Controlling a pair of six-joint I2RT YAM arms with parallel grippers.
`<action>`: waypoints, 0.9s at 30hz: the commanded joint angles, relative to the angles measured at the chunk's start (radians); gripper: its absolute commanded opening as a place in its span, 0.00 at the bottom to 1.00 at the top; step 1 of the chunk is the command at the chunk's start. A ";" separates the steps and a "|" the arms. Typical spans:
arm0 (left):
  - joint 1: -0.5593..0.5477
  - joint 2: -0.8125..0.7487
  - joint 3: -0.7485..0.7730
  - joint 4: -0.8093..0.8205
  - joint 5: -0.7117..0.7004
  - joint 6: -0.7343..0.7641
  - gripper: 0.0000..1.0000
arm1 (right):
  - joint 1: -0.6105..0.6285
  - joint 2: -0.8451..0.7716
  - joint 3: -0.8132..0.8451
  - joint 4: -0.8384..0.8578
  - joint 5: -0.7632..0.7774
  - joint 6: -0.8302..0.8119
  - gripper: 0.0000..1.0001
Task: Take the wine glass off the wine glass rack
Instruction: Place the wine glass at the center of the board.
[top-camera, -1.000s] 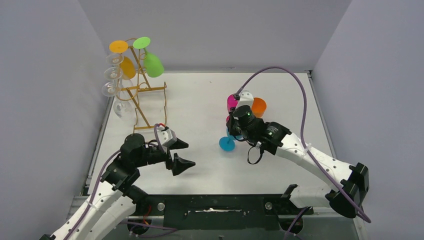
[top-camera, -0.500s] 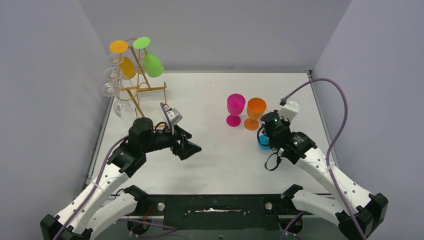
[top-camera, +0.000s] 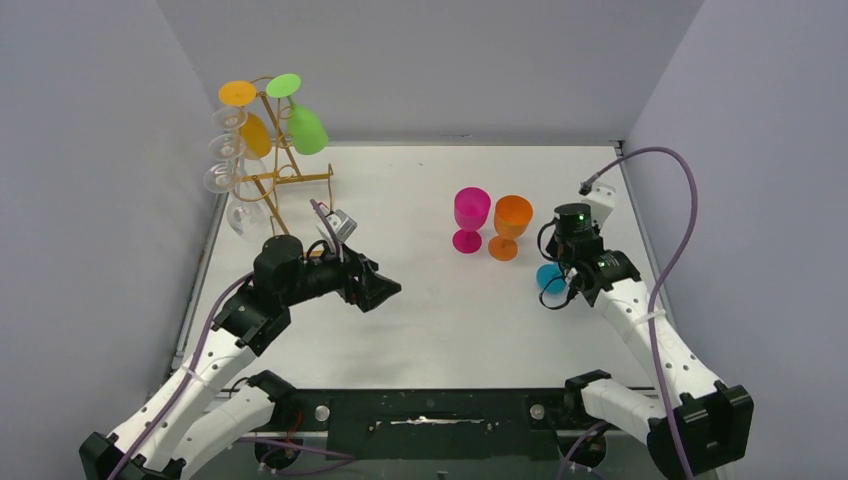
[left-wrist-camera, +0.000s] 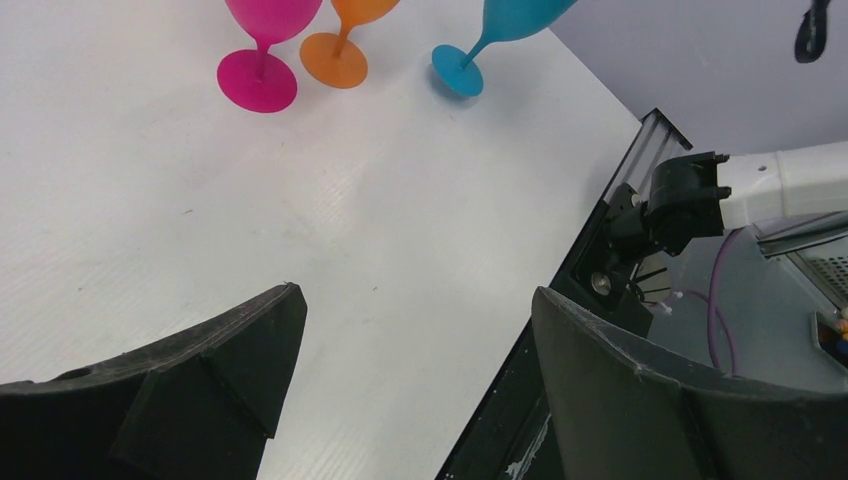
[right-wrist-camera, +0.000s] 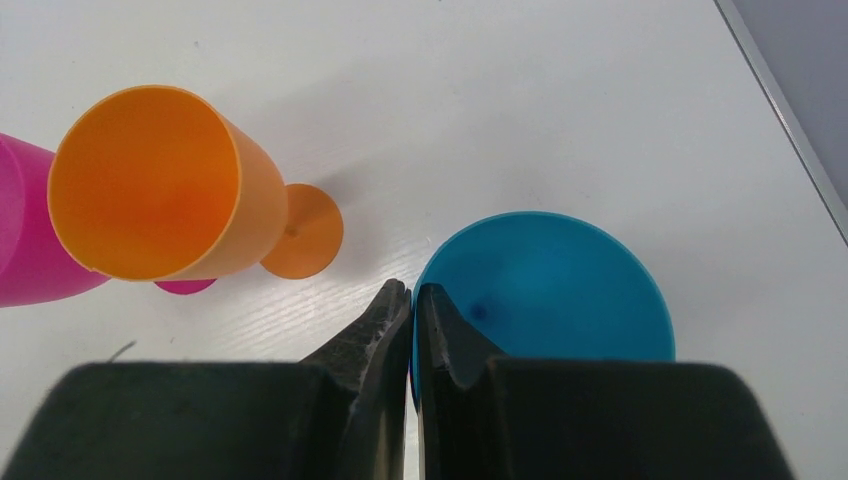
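Glasses off rack three, blue glass tilted

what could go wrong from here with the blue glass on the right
1. The right gripper pinches only the rim of the blue glass, which leans over in the left wrist view. If it is let go at that tilt, it might tip over.
2. The orange glass stands close beside it, next to the pink glass. A sideways pull-out could knock one into the other.
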 joint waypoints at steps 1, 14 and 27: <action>0.004 -0.035 0.015 0.056 -0.042 -0.007 0.84 | -0.005 0.097 0.076 0.131 -0.046 -0.153 0.02; 0.004 -0.050 0.031 0.005 -0.078 -0.001 0.84 | -0.014 0.231 0.090 0.289 -0.168 -0.296 0.03; 0.004 -0.044 0.033 0.001 -0.084 -0.003 0.84 | -0.016 0.285 0.127 0.253 -0.216 -0.326 0.11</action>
